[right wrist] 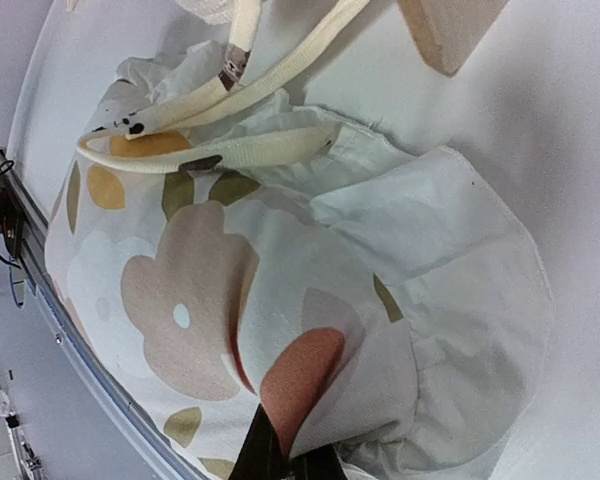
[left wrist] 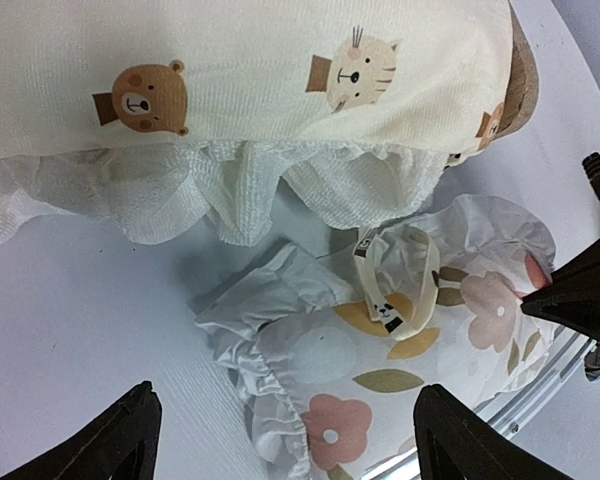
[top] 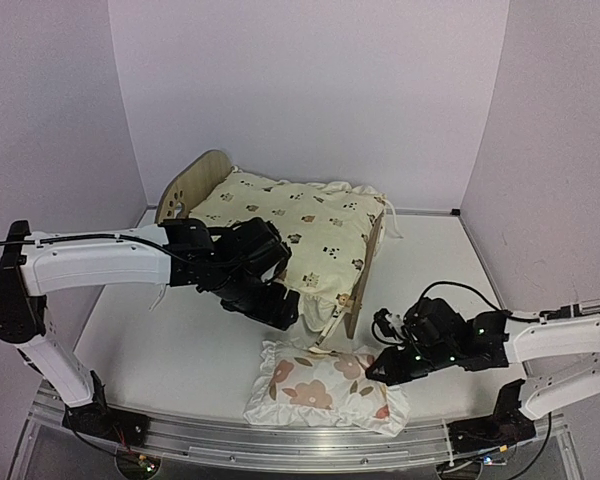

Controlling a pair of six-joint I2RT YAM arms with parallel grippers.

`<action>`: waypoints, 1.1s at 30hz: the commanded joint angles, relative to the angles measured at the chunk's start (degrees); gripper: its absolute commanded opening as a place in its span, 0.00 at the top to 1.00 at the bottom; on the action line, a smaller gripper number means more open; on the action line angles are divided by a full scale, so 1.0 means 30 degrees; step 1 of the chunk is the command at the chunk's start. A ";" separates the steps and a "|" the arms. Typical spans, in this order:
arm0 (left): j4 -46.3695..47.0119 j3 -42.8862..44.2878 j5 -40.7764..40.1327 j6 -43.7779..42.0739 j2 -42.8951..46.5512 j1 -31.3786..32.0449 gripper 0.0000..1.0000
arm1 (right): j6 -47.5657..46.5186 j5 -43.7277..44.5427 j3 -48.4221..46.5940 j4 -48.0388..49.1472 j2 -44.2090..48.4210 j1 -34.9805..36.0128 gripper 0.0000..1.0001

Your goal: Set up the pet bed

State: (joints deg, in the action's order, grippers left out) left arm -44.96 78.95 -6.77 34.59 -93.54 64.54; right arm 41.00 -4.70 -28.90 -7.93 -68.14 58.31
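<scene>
The pet bed (top: 188,190) stands at the back middle, its rounded headboard at the left and its low footboard (top: 364,270) at the right. The cream animal-print cushion (top: 290,225) lies on it and hangs over the near side; it also shows in the left wrist view (left wrist: 230,70). The white ruffled flower pillow (top: 325,385) lies on the table in front of the bed, with a cushion tie string (left wrist: 405,290) across it. My left gripper (left wrist: 285,440) is open above the pillow's left edge. My right gripper (right wrist: 285,465) is shut on a fold of the pillow (right wrist: 300,330) at its right side.
White walls enclose the table on three sides. A metal rail (top: 280,450) runs along the near edge, just in front of the pillow. The left arm (top: 100,255) reaches across the bed's near side.
</scene>
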 commanded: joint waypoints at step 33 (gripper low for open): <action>0.5079 -0.3539 0.1027 -0.1090 0.1188 -0.0246 0.24 | -0.3639 1.4980 -1.0446 -1.6950 0.3443 -0.1034 0.34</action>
State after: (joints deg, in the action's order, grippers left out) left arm -34.26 68.49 -7.43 33.05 -90.02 64.01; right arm 31.70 55.19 -60.16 -63.06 -56.36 55.26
